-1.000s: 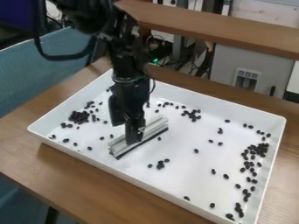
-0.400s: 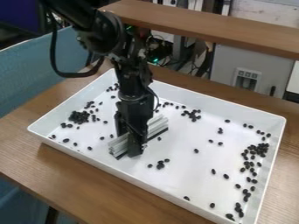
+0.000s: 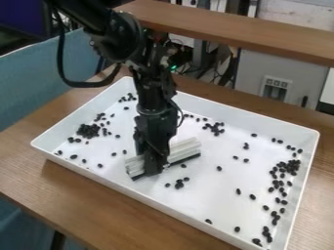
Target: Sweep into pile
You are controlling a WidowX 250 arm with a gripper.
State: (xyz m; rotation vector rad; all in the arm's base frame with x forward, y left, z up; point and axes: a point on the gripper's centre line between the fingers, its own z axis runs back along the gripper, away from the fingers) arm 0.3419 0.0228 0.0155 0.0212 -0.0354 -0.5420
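Could twist white dark-edged squeegee near mid of white tray, since black gripper seems clamped on it off-ctr, & so ride over or scatter black beans instead of bunching them. Vs. prev frame, shifts squeegee & gripper a bit to view's R, w/ one bean nudged a bit, no clear chg in other beans

So your arm slants in from the top edge, over on the left — then bends at that chunky joint and drops nearly straight down. Your gripper is pointing down, left of centre, with a black cable looping off the arm.
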